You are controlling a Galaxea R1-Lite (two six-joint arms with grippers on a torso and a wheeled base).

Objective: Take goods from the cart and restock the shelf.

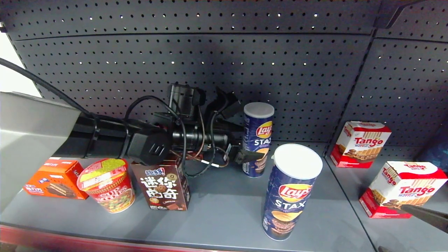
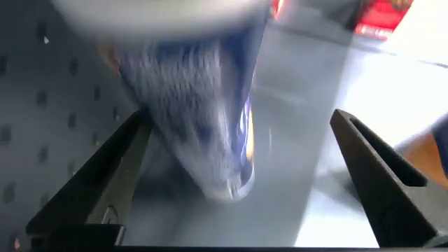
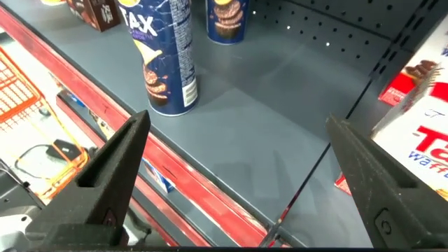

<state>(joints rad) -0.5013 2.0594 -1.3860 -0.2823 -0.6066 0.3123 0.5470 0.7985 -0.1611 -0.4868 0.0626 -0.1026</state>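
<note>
Two blue chips cans stand upright on the grey shelf (image 1: 224,210). My left gripper (image 1: 249,154) sits at the back can (image 1: 258,134), low on its side. In the left wrist view that back can (image 2: 203,119) lies between the open fingers of the left gripper (image 2: 241,119), close to one finger (image 2: 119,168) and well clear of the other. The front can (image 1: 292,192) stands free near the shelf edge. My right gripper (image 3: 238,122) hangs open and empty in front of the shelf, beside the front wafer box; one of its fingers (image 1: 425,214) shows at the lower right.
An orange box (image 1: 56,178), a cup of noodles (image 1: 106,189) and a brown cookie box (image 1: 162,187) line the shelf's left part. Two red-and-white wafer boxes (image 1: 360,143) (image 1: 402,189) stand on the right section. The shelf has a red front edge (image 3: 140,140); an orange cart (image 3: 21,77) is below.
</note>
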